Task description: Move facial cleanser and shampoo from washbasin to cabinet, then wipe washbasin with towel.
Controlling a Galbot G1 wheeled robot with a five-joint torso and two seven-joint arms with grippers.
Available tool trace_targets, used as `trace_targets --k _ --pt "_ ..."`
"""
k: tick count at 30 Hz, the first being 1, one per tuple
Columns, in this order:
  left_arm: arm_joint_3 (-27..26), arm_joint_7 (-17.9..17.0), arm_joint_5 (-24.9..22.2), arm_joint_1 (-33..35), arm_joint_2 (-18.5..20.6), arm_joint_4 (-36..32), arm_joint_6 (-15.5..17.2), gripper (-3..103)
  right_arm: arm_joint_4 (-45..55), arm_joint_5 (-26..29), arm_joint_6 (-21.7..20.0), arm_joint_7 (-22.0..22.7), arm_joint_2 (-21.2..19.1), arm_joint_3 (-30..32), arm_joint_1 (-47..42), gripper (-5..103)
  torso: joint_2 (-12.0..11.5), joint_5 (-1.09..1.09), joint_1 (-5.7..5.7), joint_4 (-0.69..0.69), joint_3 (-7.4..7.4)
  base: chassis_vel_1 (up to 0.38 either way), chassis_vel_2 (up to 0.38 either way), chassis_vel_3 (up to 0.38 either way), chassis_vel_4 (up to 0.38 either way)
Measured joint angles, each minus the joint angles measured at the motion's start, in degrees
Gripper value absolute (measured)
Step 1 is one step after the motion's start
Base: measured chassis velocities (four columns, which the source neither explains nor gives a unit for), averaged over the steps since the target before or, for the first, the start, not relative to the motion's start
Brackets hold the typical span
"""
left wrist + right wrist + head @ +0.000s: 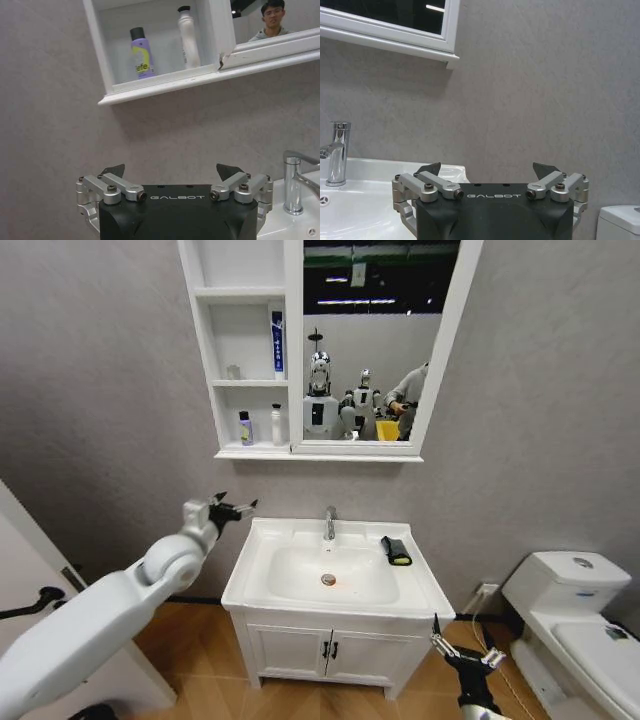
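The white washbasin [412,585] has a chrome tap [329,523], and nothing stands on its rim except the black towel [396,551] with a yellow-green edge, at the right back. On the lowest shelf of the cabinet [225,452] stand a purple bottle [244,427] [141,57] and a white bottle [277,425] [187,37]; which one is the shampoo and which the facial cleanser I cannot tell. My left gripper [232,508] [171,172] is open and holds nothing, raised left of the basin below that shelf. Low at the basin's front right corner, my right gripper [462,645] [486,170] is open too.
A blue-and-white tube [277,343] and a small glass [232,371] sit on the middle shelf. The framed mirror [370,340] hangs above the tap. A white toilet [575,625] stands to the right. Beneath the basin is a two-door vanity [325,650].
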Motion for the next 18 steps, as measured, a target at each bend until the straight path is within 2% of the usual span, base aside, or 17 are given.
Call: trace_targets --k 2,3,6,7,9,10,11,13,14,16,18 --pt "-9.1 0.0 3.7 12.4 -2.7 -3.0 -0.3 100 1.1 0.3 -0.9 0.3 -0.4 0.3 0.0 100 0.0 -0.02 0.0 -0.02 0.0 0.0 0.0 0.0 0.0" --pt "-9.1 0.0 3.7 12.4 -2.7 -3.0 -0.3 100 1.1 0.3 -0.9 0.3 -0.4 0.3 0.0 100 0.0 -0.02 0.0 -0.02 0.0 0.0 0.0 0.0 0.0" --pt "-21.8 2.2 12.2 30.5 -10.5 -7.7 -1.7 100 2.7 1.0 -3.1 0.6 -1.9 1.2 -0.3 100 0.0 -0.02 0.01 -0.02 0.0 0.0 0.0 0.0 0.0" --pt "-21.8 2.2 12.2 30.5 -10.5 -7.7 -1.7 100 2.7 1.0 -3.1 0.6 -1.9 1.2 -0.3 100 0.0 -0.02 0.01 -0.02 0.0 0.0 0.0 0.0 0.0" --pt "-27.4 3.9 16.4 38.2 -16.3 -10.9 -2.8 100 3.5 2.1 -5.4 0.5 -3.2 1.9 -0.5 100 0.0 0.0 0.0 0.0 0.0 0.0 0.0 0.0 0.0" --pt "-27.4 3.9 16.4 38.2 -16.3 -10.9 -2.8 100 3.5 2.1 -5.4 0.5 -3.2 1.9 -0.5 100 0.0 0.0 0.0 0.0 0.0 0.0 0.0 0.0 0.0" --pt "-29.6 4.7 18.4 41.4 -19.7 -12.7 -3.2 100 4.3 3.7 -6.5 -0.5 -4.1 2.2 -1.0 100 0.0 0.0 0.0 -0.01 0.0 0.0 0.0 0.0 0.0" --pt "-31.5 5.8 20.4 44.9 -24.0 -14.9 -3.6 100 6.0 7.2 -8.2 -3.1 -5.7 2.5 -2.0 100 0.0 0.0 0.0 -0.02 0.0 0.0 0.0 0.0 0.0" --pt "-31.5 5.8 20.4 44.9 -24.0 -14.9 -3.6 100 6.0 7.2 -8.2 -3.1 -5.7 2.5 -2.0 100 0.0 0.0 0.0 -0.02 0.0 0.0 0.0 0.0 0.0" --pt "-32.1 6.4 21.6 46.9 -27.5 -16.5 -3.6 100 7.4 9.5 -9.6 -5.0 -7.4 2.6 -2.6 100 0.0 -0.01 0.01 -0.02 0.0 0.0 0.0 0.0 0.0" --pt "-32.1 6.6 22.2 47.6 -28.7 -16.9 -3.6 100 7.8 10.2 -10.0 -5.5 -8.1 2.6 -2.6 100 0.0 -0.01 0.01 -0.02 0.01 0.0 0.0 0.0 0.0"
